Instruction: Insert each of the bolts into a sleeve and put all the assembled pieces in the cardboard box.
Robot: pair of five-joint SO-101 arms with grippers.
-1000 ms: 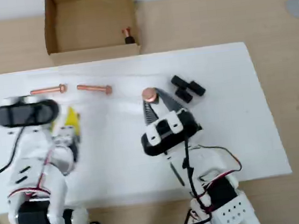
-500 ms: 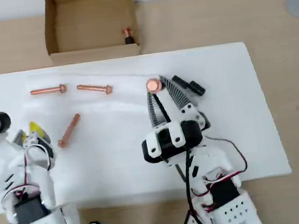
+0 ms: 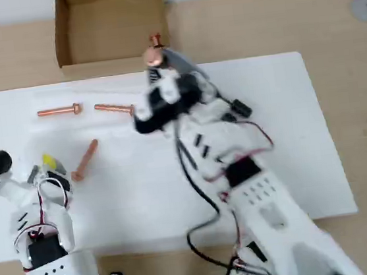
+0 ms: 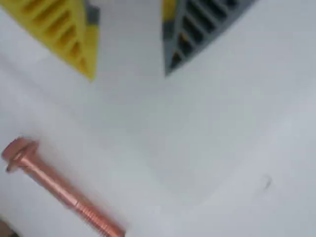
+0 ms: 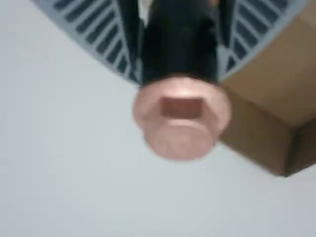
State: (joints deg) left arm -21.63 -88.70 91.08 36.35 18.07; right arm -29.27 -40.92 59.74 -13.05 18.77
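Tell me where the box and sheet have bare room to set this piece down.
Cardboard box: floor bare left and middle; one assembled piece stands by the right wall, near the held piece. White sheet: bare along its right edge and between the arms. Crowded: left side, with three bolts and the left gripper.

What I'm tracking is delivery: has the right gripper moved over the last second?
Yes. The right gripper, shut on the assembled piece, moved away from the black sleeves toward the cardboard box's front wall.
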